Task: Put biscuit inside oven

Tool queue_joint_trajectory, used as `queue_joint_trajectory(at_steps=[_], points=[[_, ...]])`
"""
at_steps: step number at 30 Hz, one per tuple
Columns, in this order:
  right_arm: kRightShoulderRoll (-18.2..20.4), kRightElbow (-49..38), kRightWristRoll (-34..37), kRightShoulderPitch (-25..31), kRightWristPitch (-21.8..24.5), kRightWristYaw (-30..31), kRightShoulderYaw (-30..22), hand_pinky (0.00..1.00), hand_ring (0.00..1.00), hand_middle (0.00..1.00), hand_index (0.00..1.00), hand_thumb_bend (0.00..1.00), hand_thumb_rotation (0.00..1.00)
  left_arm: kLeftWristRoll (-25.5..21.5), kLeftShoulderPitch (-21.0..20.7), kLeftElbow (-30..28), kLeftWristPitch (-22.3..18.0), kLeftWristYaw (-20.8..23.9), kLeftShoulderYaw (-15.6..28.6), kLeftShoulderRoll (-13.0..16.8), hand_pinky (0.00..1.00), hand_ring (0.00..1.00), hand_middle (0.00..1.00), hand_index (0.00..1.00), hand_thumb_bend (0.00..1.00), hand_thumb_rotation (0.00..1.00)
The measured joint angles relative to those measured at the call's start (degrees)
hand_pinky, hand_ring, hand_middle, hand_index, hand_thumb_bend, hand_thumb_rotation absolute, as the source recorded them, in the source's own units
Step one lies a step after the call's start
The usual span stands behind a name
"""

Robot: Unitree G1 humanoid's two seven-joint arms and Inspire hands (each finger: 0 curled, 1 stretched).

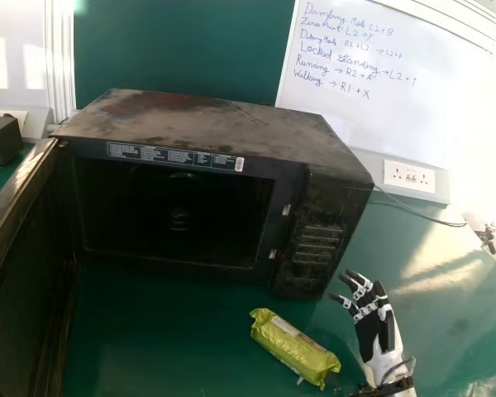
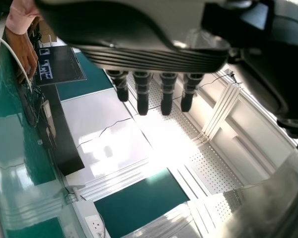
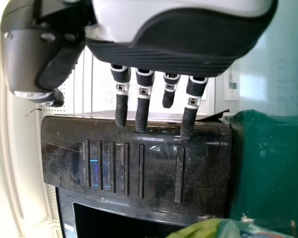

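Fingers (image 3: 142,115) spread and empty, your right hand (image 1: 372,329) should line up with the biscuit packet (image 1: 293,346) beside it on the table (image 1: 165,351) and grip mid-length, clearing the microwave oven's (image 1: 223,124) sill.

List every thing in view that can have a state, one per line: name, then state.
Microwave oven door: swung wide open.
Microwave oven: upright; on or off, cannot tell.
Biscuit packet: wrapped, lying outside the oven.
Right hand: open, empty, beside the packet.
Left hand: open, fingers extended.
Whiteboard: written on.
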Motion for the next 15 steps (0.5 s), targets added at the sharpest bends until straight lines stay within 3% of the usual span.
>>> queue_joint_trajectory(at_steps=[15], points=[[0.0, 0.0, 0.0, 0.0, 0.1, 0.3, 0.0, 0.72, 0.76, 0.81, 0.81, 0.7, 0.9, 0.1, -0.1, 0.2, -0.2, 0.0, 0.0, 0.2, 0.86, 0.96, 1.0, 1.0, 0.82, 0.77]])
